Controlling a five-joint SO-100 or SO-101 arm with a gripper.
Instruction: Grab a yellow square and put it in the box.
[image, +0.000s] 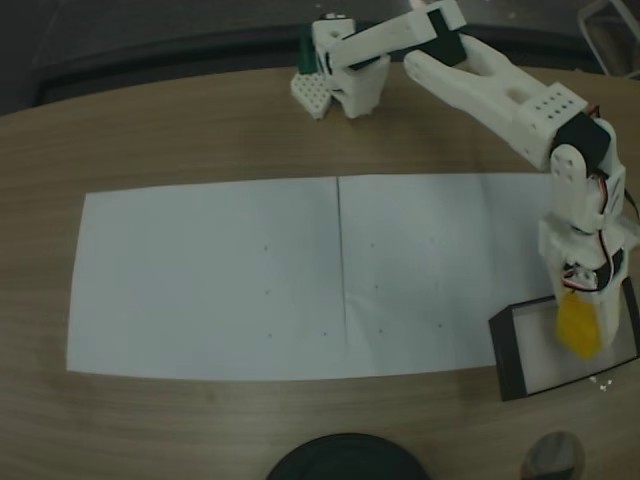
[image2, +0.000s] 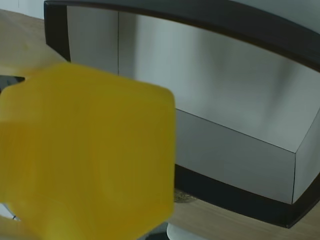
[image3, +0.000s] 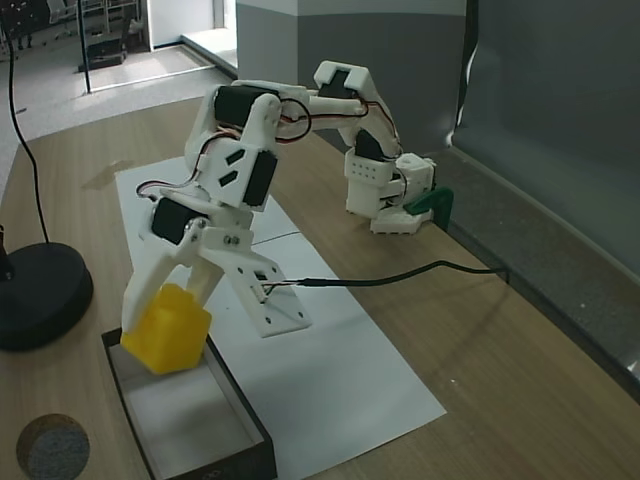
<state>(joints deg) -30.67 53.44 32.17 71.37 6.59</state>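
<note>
The white arm (image3: 250, 150) is reaching from its base (image3: 395, 200) at the far side of the table (image3: 480, 340) and is bending down toward the box (image3: 250, 420). The jaws (image3: 165, 320) are opening around the yellow square (image3: 166, 328), which is sitting between the two white fingers (image3: 150, 280) at their lower end, with most of its body sticking out below them. In a fixed view the block is hanging over the far end of the box, above the pale floor and close to the dark wall; whether it is touching the floor, I cannot tell. In a fixed view from above, the yellow square (image: 577, 325) is showing under the jaws (image: 580, 315), inside the outline of the box (image: 510, 350), which is standing at the right end of the white paper sheets (image: 250, 280). In the wrist view the yellow square (image2: 85, 155) is filling the left half, very close and blurred, and behind it the box (image2: 240, 200) is showing its dark rim and pale grey inner walls. A round black object (image3: 35, 295) is resting on the table near the box.
</note>
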